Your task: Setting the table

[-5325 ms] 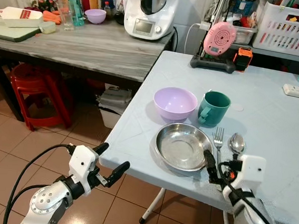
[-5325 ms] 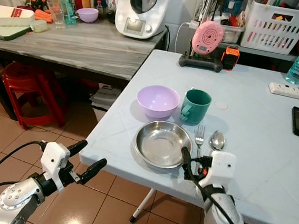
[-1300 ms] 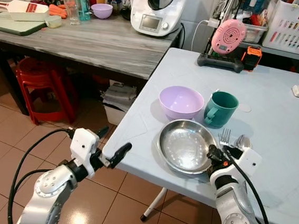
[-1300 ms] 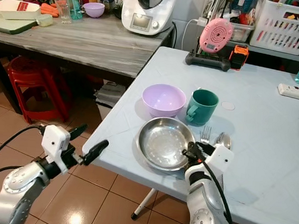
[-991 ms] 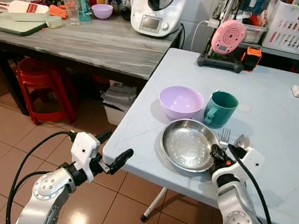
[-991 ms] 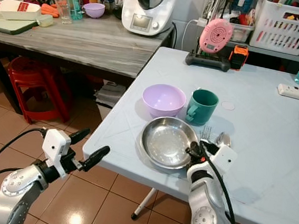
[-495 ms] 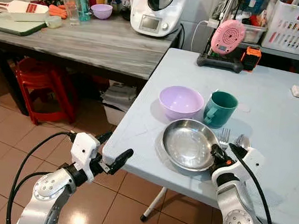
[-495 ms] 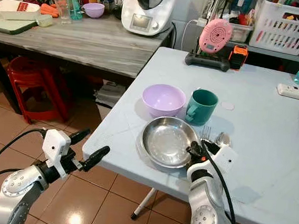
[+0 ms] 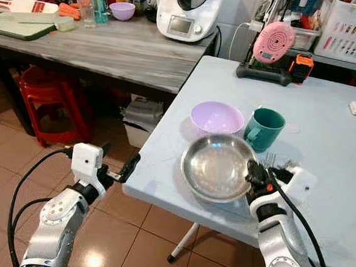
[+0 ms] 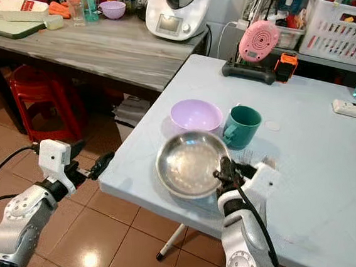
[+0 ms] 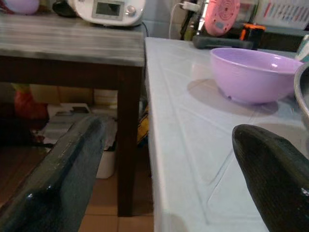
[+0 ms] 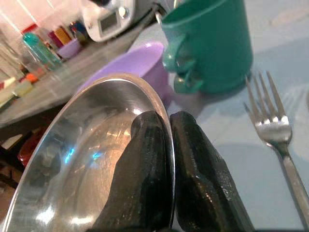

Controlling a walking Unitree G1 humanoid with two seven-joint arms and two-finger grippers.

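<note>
The right gripper [image 9: 254, 177] reaches over the surface [image 9: 329, 132], its fingers [image 12: 154, 159] clenched on the steel plate [image 9: 216, 167] rim. The left gripper [image 9: 119, 169] hovers below the edge, fingers spread.

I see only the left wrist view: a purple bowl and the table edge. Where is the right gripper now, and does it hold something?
Observer: The right gripper is shut on the rim of the steel plate, on the plate's right side.
Operator: Does the plate lie flat?
Observer: It looks tilted, not flat on the table, though the head views are blurred there.
Operator: What is next to it?
Observer: A fork lies on the table right of the plate, near the green mug.
</note>
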